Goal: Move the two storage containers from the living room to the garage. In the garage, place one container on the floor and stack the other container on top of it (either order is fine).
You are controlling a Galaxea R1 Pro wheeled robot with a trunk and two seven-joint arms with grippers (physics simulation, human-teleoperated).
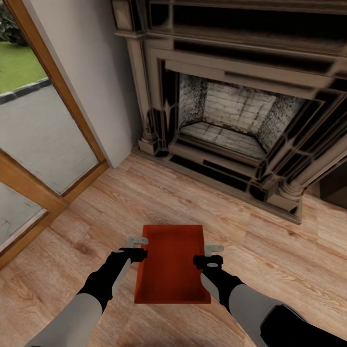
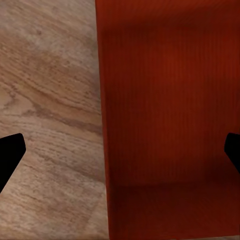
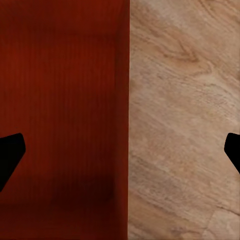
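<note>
One red-orange storage container lies on the light wood plank floor of the living room, in front of the dark fireplace. My left gripper hangs over its left long wall and my right gripper over its right long wall. In the left wrist view the container's wall runs between the wide-apart dark fingertips of the left gripper. The right wrist view likewise has the wall between the spread fingertips of the right gripper. Both grippers are open and hold nothing.
The ornate dark fireplace stands just ahead. At the left is a wood-framed glass door with a grey wall strip beside it. Bare plank floor lies on both sides of the container.
</note>
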